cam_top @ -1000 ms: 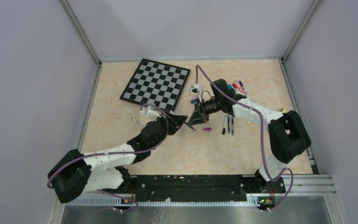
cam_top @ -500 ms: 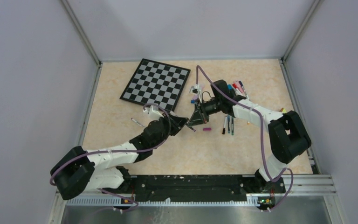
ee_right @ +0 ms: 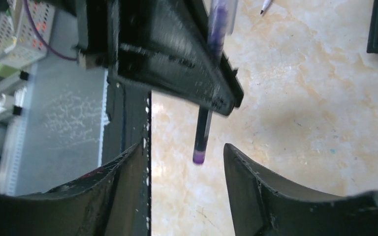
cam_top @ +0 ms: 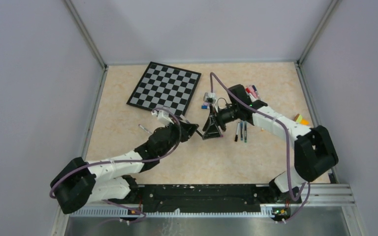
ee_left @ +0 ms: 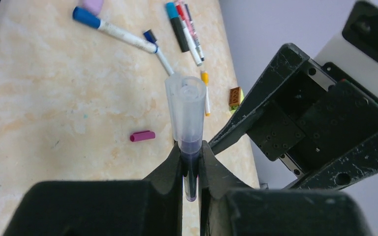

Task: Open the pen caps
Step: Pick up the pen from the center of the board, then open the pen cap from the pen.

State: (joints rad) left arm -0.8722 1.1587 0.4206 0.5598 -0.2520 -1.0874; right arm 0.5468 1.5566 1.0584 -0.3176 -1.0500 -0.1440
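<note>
1. right arm (cam_top: pixel 275 123) has swung its elbow outward and its fingers have parted; the right gripper (ee_right: pixel 183 147) now stands open around the free end of the pen (ee_right: pixel 202 135) without touching it.
2. left gripper (ee_left: pixel 191 147) fingers are clamped on the pen, holding it off the surface (ee_left: pixel 39 98) to take it over from the right gripper.
3. a pink cap (ee_left: pixel 142 136) lies loose on the surface nearby, but this pen still has its clear cap on.
4. other pens (ee_left: pixel 184 29) wait farther off, some capped.
</note>
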